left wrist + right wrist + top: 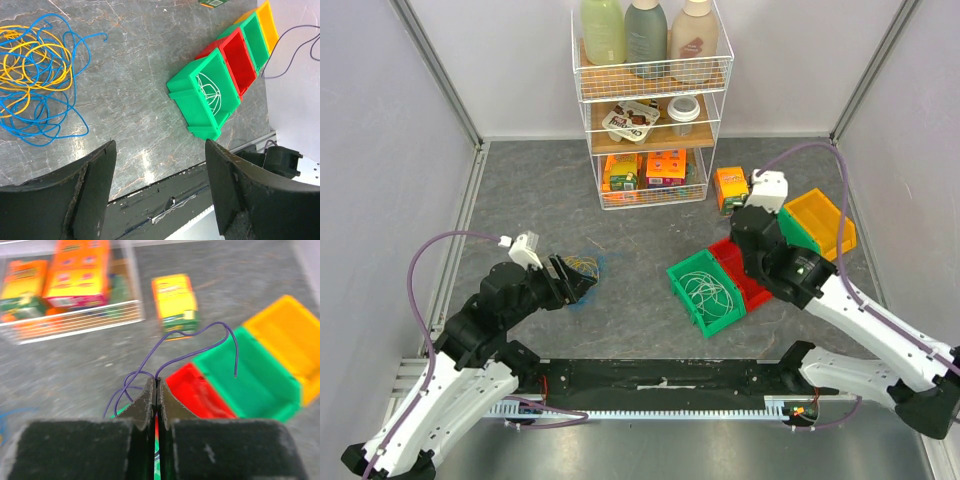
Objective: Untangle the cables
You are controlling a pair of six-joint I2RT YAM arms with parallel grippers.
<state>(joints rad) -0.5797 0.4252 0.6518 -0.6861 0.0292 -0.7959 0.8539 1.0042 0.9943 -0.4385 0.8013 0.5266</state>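
Note:
A tangle of yellow cable (30, 70) and blue cable (50, 130) lies on the grey table, seen small in the top view as the tangle (583, 267). My left gripper (160, 145) hovers beside it, open, with nothing between the fingers; from above the left gripper (572, 280) sits at the tangle's near side. A white cable (210, 92) is coiled in the nearest green bin (705, 290). My right gripper (156, 381) is shut on a thin dark purple cable (200, 335), which loops up above the red bin (200, 395).
A row of bins runs back right: green, red, a second green bin (250, 375) and a yellow bin (820, 222). An orange box (730, 187) stands by a wire shelf (650, 110) of bottles and boxes. A black strip (660, 375) edges the table's near side.

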